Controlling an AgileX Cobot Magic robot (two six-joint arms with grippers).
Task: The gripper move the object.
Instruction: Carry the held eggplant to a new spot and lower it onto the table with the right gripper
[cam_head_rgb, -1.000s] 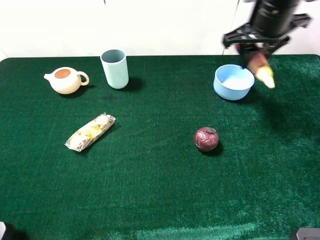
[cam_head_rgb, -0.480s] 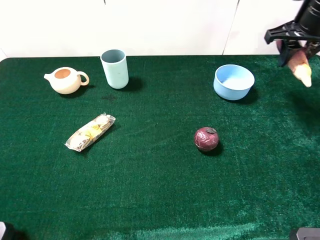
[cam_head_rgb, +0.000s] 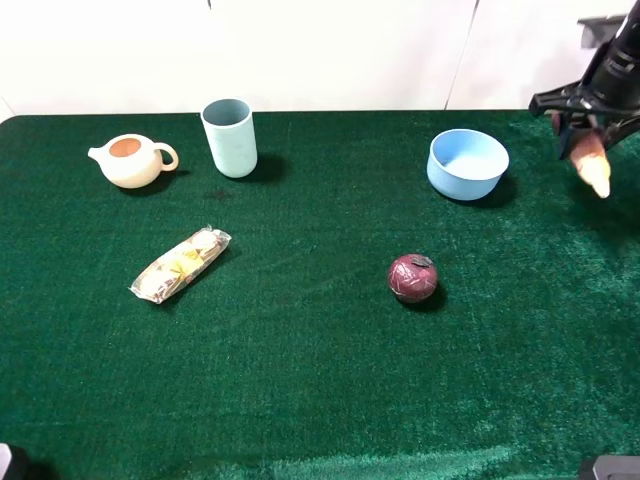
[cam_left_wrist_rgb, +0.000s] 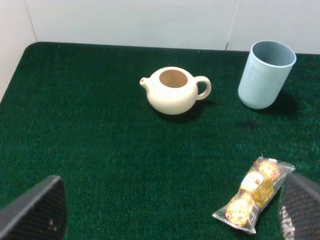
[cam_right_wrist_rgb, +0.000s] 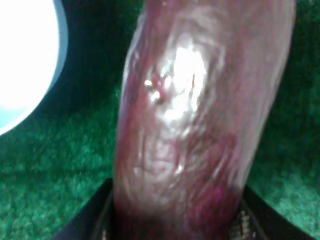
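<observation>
Fingers on my right arm (cam_head_rgb: 552, 100) are shut tight around the purple upper part of the object (cam_head_rgb: 594, 165), which fills my right wrist view. It hangs with its pale tip pointing down over the far right part of the green counter (cam_head_rgb: 300, 350), to the right of the blue bowl (cam_head_rgb: 465, 182) and apart from it. My left fingers (cam_left_wrist_rgb: 37, 210) are spread wide with nothing between them, high over the counter near the snack packet (cam_left_wrist_rgb: 255, 196), the teapot (cam_left_wrist_rgb: 175, 92) and the cup (cam_left_wrist_rgb: 266, 75) beyond.
</observation>
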